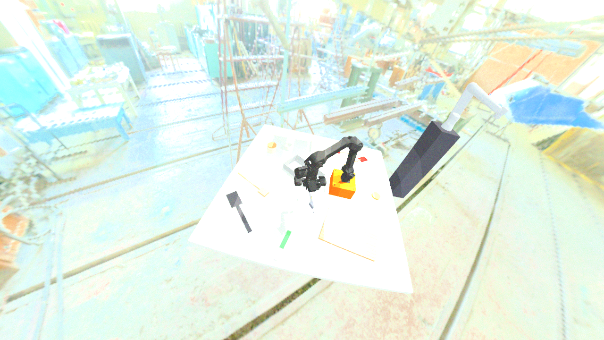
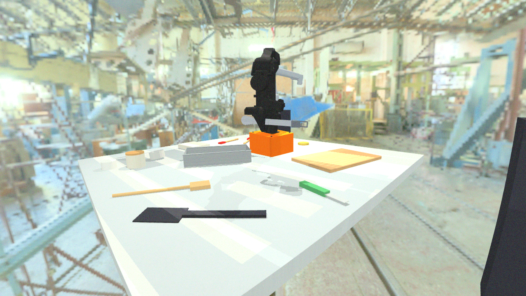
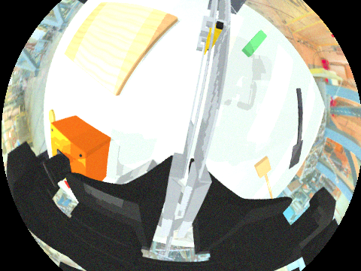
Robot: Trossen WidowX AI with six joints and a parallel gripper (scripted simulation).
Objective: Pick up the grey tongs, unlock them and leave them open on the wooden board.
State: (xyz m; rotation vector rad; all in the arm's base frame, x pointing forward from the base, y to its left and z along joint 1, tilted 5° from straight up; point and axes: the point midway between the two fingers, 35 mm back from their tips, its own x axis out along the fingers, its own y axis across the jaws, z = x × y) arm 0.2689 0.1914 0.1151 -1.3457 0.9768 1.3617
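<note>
My gripper [image 1: 310,188] [image 2: 273,123] [image 3: 182,161] is shut on the grey tongs [image 1: 311,202] [image 2: 284,123] [image 3: 207,90]. It holds them high above the table, roughly level, in front of the arm's orange base [image 2: 271,142]. In the wrist view the two tong arms lie close together, with the yellow and black lock [image 3: 216,32] near their far end. The grey roasting tin [image 2: 217,154] [image 1: 288,163] stands empty to one side. The wooden board [image 2: 336,158] [image 3: 116,42] [image 1: 344,248] lies bare on the other side.
A black spatula [image 2: 198,214] [image 1: 238,209] [image 3: 299,131], a wooden spatula [image 2: 161,189] [image 3: 263,168] and a green-handled knife [image 2: 314,187] [image 1: 285,239] [image 3: 253,42] lie on the white table. Small cups [image 2: 134,158] stand at the table's far-left corner. A tall dark block [image 1: 422,158] stands beside the table.
</note>
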